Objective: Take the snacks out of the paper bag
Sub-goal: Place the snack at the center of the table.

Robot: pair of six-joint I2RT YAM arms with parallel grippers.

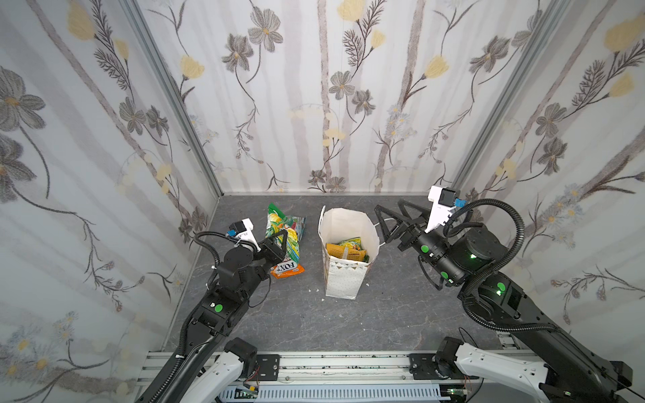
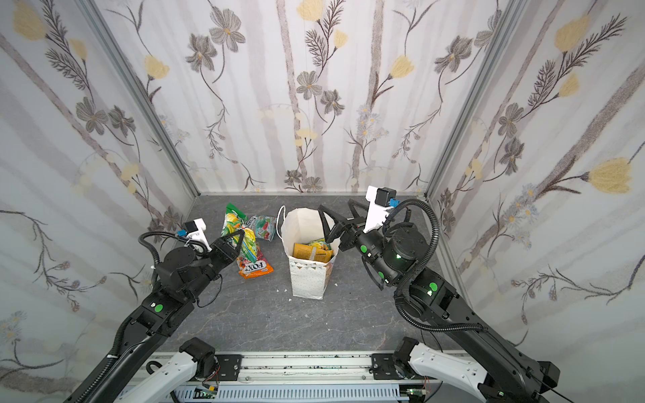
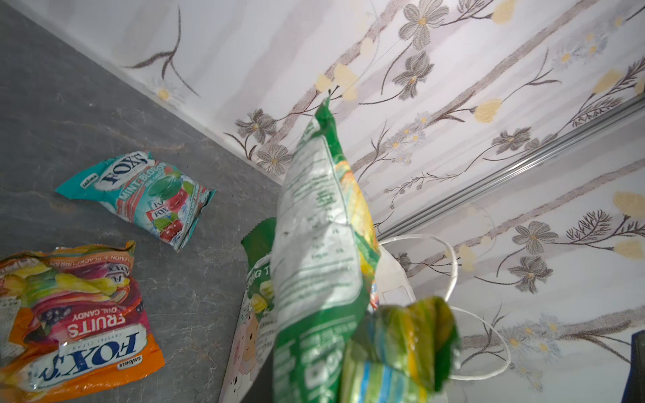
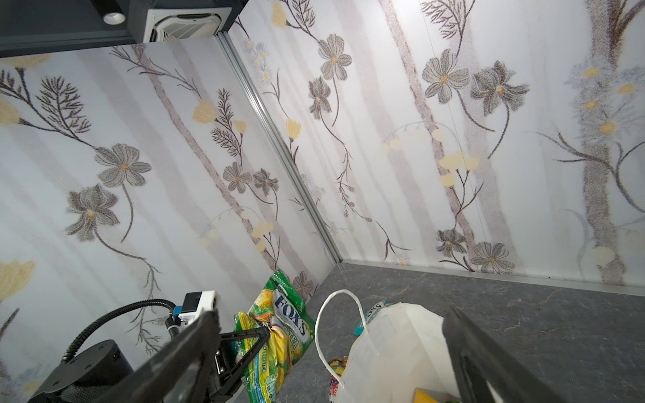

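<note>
The white paper bag (image 1: 343, 282) (image 2: 307, 279) stands upright mid-table, with yellow and green snacks (image 1: 345, 249) (image 2: 310, 249) inside. My left gripper (image 1: 283, 235) (image 2: 241, 233) is shut on a green-yellow FOX'S packet (image 1: 279, 223) (image 3: 314, 244) (image 4: 279, 331), held up off the table left of the bag. Below it lie a red-orange FOX'S packet (image 1: 288, 270) (image 3: 80, 324) and a teal-pink packet (image 1: 297, 223) (image 3: 139, 195). My right gripper (image 1: 388, 206) (image 2: 335, 206) (image 4: 330, 319) hangs open and empty, above the bag's right rim.
Flowered walls close in the left, back and right sides. The bag's cord handle (image 4: 321, 324) (image 2: 279, 223) loops out on its left side. Small white scraps (image 1: 314, 289) lie by the bag's foot. A metal rail (image 1: 331, 363) runs along the front edge.
</note>
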